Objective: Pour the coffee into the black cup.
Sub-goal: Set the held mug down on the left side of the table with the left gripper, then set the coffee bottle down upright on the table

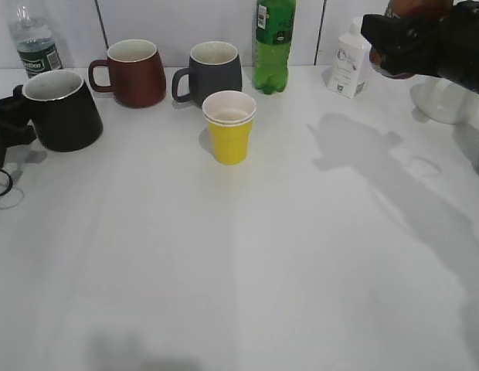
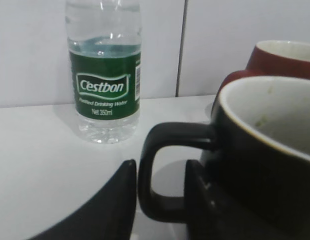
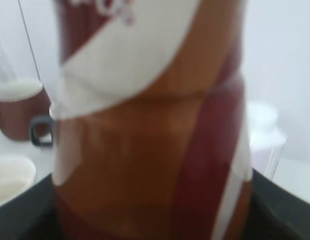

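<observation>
The black cup (image 1: 66, 112) stands on the white table at the far left; it fills the right of the left wrist view (image 2: 265, 170), off-white inside. My left gripper (image 1: 11, 127) sits at its loop handle (image 2: 152, 195). The two fingers (image 2: 160, 175) straddle the handle's outer bar: one finger touches it, and a gap shows beside the other. My right gripper (image 1: 425, 39) is high at the top right, shut on the coffee bottle (image 1: 392, 71). The bottle's brown body with white swirl fills the right wrist view (image 3: 145, 150), blurred. Its neck is out of view.
A maroon mug (image 1: 135, 73), a dark grey mug (image 1: 215, 73) and a green soda bottle (image 1: 273, 42) line the back wall. A yellow paper cup (image 1: 229, 127) stands mid-table. A Cestbon water bottle (image 2: 105, 75) stands back left, and a white bottle (image 1: 349, 62) and a white object (image 1: 448, 100) back right.
</observation>
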